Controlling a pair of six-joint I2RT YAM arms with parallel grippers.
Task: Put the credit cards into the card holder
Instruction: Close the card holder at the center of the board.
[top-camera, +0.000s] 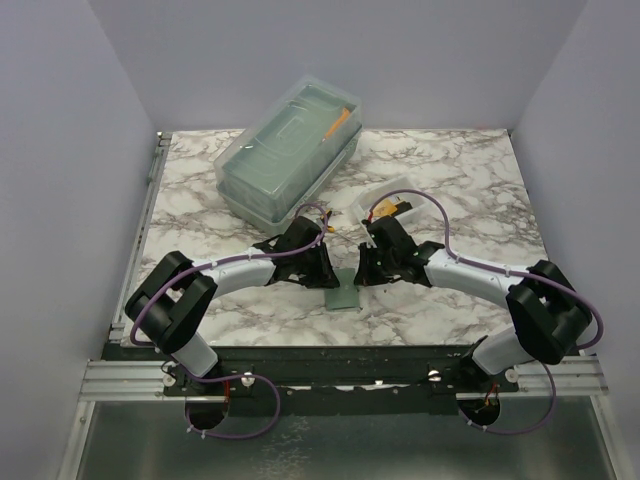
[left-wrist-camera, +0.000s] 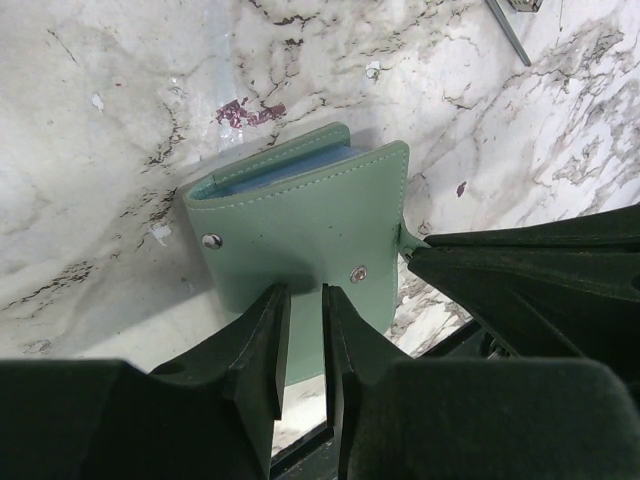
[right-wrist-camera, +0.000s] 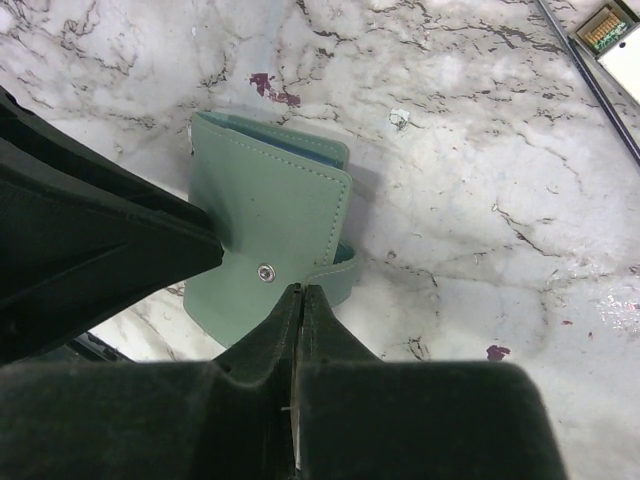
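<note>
The card holder (top-camera: 345, 292) is a grey-green wallet folded shut, lying flat on the marble between my two grippers. In the left wrist view the card holder (left-wrist-camera: 300, 230) shows two snap studs and a blue-lined fold. My left gripper (left-wrist-camera: 305, 295) stands over its left side, jaws a narrow gap apart with nothing between them. My right gripper (right-wrist-camera: 300, 290) is shut, its tips touching the strap tab of the card holder (right-wrist-camera: 270, 220). From above, the left gripper (top-camera: 328, 272) and right gripper (top-camera: 365, 268) flank the holder. No credit cards show plainly.
A large translucent lidded box (top-camera: 290, 150) stands at the back left with an orange-handled tool (top-camera: 335, 125) on its lid. A small white tray (top-camera: 410, 185) behind the right gripper holds something gold and dark. Purple cables loop over both arms.
</note>
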